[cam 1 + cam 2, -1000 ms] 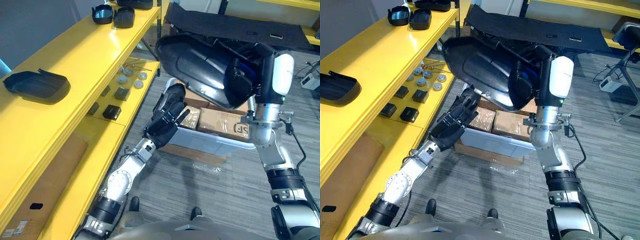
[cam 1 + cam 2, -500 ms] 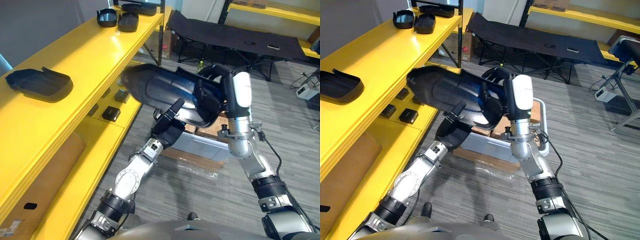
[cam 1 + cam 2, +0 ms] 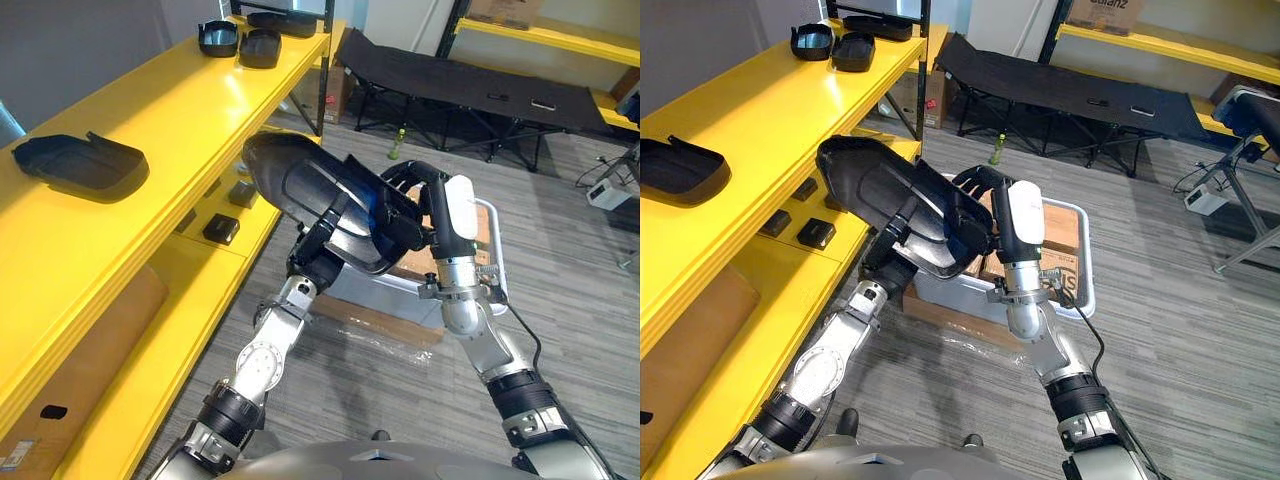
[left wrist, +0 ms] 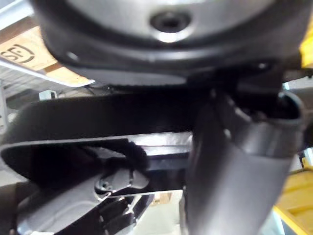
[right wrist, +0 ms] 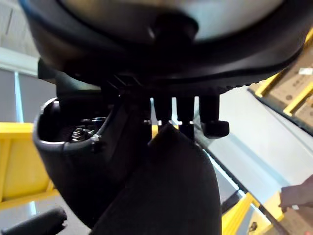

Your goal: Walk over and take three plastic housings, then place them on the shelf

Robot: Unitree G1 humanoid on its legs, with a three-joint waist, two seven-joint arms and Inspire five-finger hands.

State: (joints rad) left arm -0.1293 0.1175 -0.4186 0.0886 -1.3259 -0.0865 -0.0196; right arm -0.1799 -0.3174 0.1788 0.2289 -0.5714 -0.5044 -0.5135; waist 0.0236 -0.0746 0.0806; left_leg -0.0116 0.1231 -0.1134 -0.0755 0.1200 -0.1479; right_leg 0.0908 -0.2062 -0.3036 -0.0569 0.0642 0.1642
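Note:
A large glossy black plastic housing [image 3: 300, 185] hangs in the air just off the front edge of the yellow top shelf [image 3: 170, 110]. My right hand [image 3: 405, 215] is shut on its right end, and the fingers [image 5: 188, 115] hook over its rim. My left hand [image 3: 318, 262] comes up from below and is starting to close on the housing's lower rim [image 4: 98, 122], with the thumb [image 4: 234, 186] across it. Another black housing [image 3: 82, 165] lies on the shelf at the near left. Two smaller ones [image 3: 240, 42] sit at the shelf's far end.
The lower yellow shelf [image 3: 200, 290] carries small black blocks [image 3: 222, 228] and round parts. Under my arms a white bin of cardboard boxes [image 3: 470, 300] stands on the grey floor. A black folding cot [image 3: 470, 85] stands behind, and more yellow racking [image 3: 560, 35] is at the far right.
The housing has come down and swung left toward the shelf edge. My left hand, open below it before, is now starting to close on its lower rim. The camera has shifted as well.

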